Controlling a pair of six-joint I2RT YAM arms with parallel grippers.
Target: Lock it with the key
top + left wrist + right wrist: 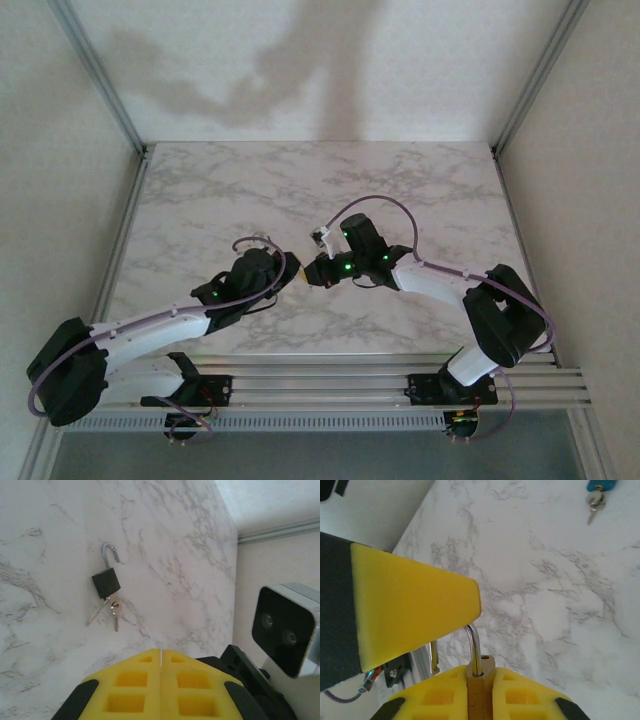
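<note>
From above, my left jaws and right jaws sit close together over the middle of the counter (250,190). My left wrist camera shows my left jaws pressed shut, holding nothing; beyond them the key (115,614) lies on the counter, touching the black padlock (106,583). My right wrist camera shows my right jaws squeezing a brass padlock (480,685), its loop open; a blue padlock (602,485) lies far off.

Soft overhead light, fairly dim. Broad grey arm shadows lay on the back wall (300,70). Table (250,180) was evenly lit, matte. In wrist views, near yellow pads (525,700) were blurred; surface beyond was sharper.
</note>
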